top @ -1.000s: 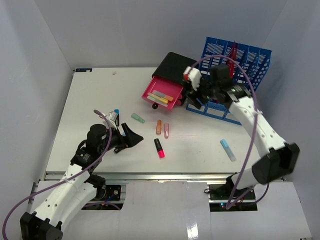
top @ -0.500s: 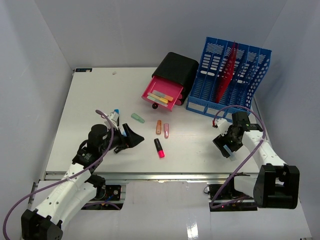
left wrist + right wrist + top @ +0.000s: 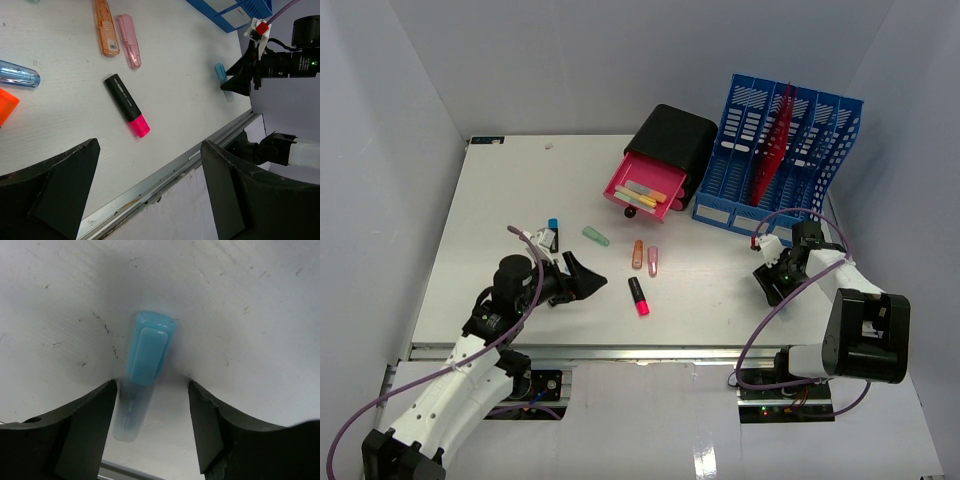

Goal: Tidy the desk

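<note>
My right pincer [image 3: 152, 402] open astride a pale blue plastic highlighter [image 3: 145, 360], my left pincer [image 3: 150, 157] gaping, holding nothing

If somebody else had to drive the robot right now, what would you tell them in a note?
The left gripper is open and empty, hovering above the desk near the black-and-pink highlighter.
The right gripper is open, low, jaws either side of the light blue highlighter, not gripping it.
Done: a few pens lie in the open pink drawer.
Left: both highlighters, the orange pen, pale pink pen and green pen lie loose; they probably belong in that drawer.
</note>
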`<state>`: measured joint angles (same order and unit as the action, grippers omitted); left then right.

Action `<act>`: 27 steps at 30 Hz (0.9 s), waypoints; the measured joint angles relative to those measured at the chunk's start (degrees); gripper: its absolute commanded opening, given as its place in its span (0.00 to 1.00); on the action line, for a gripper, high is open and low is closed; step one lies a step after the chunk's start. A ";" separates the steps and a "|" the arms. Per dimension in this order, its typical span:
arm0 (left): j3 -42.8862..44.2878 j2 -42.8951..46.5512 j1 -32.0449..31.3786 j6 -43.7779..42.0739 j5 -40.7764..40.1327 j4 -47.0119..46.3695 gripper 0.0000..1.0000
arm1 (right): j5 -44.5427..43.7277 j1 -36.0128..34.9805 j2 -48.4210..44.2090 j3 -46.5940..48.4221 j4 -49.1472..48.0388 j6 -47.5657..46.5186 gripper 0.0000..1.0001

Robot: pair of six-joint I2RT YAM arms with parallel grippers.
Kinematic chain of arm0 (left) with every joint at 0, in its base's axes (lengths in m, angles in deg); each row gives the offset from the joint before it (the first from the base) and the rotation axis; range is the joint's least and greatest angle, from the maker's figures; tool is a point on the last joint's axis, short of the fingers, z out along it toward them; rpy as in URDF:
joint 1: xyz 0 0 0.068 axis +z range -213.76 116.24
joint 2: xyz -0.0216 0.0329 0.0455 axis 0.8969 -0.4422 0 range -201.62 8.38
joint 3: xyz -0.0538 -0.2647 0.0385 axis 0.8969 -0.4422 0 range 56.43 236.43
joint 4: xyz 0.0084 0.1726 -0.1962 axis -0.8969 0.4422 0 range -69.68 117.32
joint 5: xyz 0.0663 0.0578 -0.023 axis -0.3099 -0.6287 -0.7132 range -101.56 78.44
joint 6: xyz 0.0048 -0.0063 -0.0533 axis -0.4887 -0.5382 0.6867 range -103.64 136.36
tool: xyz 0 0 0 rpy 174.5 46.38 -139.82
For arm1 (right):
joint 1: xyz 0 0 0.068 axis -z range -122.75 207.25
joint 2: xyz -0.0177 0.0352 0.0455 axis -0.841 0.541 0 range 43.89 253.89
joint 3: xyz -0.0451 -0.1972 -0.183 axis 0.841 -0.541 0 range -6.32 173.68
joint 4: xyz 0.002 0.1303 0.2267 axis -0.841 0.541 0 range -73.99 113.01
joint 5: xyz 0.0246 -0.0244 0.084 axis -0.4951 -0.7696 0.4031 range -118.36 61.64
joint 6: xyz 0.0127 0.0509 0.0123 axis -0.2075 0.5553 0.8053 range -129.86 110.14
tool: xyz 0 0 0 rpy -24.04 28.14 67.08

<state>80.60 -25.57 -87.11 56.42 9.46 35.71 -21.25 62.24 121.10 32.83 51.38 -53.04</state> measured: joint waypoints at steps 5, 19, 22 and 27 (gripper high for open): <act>-0.57 0.51 0.00 0.26 0.00 0.09 0.93 | 1.43 0.02 0.00 -0.39 -2.52 0.49 0.32; -0.74 0.79 0.00 1.36 0.08 -0.40 0.93 | 8.58 -1.94 -0.81 2.80 1.96 -2.80 0.08; -1.18 0.47 0.00 2.08 0.30 -1.11 0.93 | 11.55 -9.00 -2.12 10.24 5.75 -4.57 0.08; -1.23 -1.15 0.00 3.81 0.66 -2.29 0.93 | 13.70 -25.93 -2.08 27.20 6.87 -4.93 0.08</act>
<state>79.37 -26.72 -87.11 60.23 10.11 33.42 -7.55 36.31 119.02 60.03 58.25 -57.97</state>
